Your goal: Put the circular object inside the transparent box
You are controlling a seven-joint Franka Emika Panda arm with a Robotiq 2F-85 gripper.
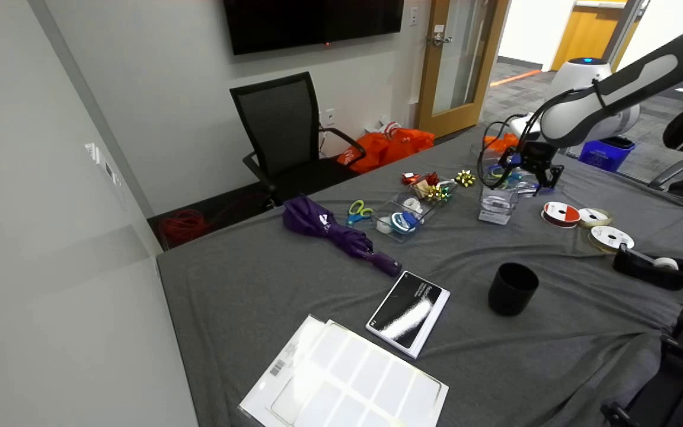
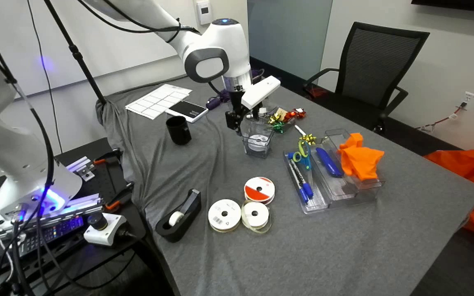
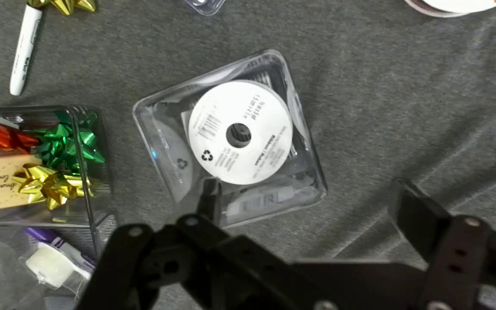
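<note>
The circular object, a white ribbon spool (image 3: 239, 155), lies label-up inside the transparent box (image 3: 144, 118), near its middle in the wrist view. Through the clear walls the spool (image 2: 258, 142) also shows low in the box (image 2: 256, 153) in an exterior view. My gripper (image 3: 307, 185) has its jaws spread wide, with part of the box and grey cloth visible between them. Its left finger (image 3: 209, 198) overlaps the lower part of the box in the wrist view; whether it touches cannot be told. In both exterior views the gripper (image 1: 530, 169) (image 2: 245, 116) hangs above the box.
Beside the box stands a clear tray (image 3: 93, 172) of bows and tape. A divided organizer (image 2: 331, 201) holds scissors, markers and orange cloth. Three ribbon spools, including a red-and-white spool (image 2: 259, 189), lie near a black tape dispenser (image 2: 179, 218). A black cup (image 2: 178, 130) stands apart.
</note>
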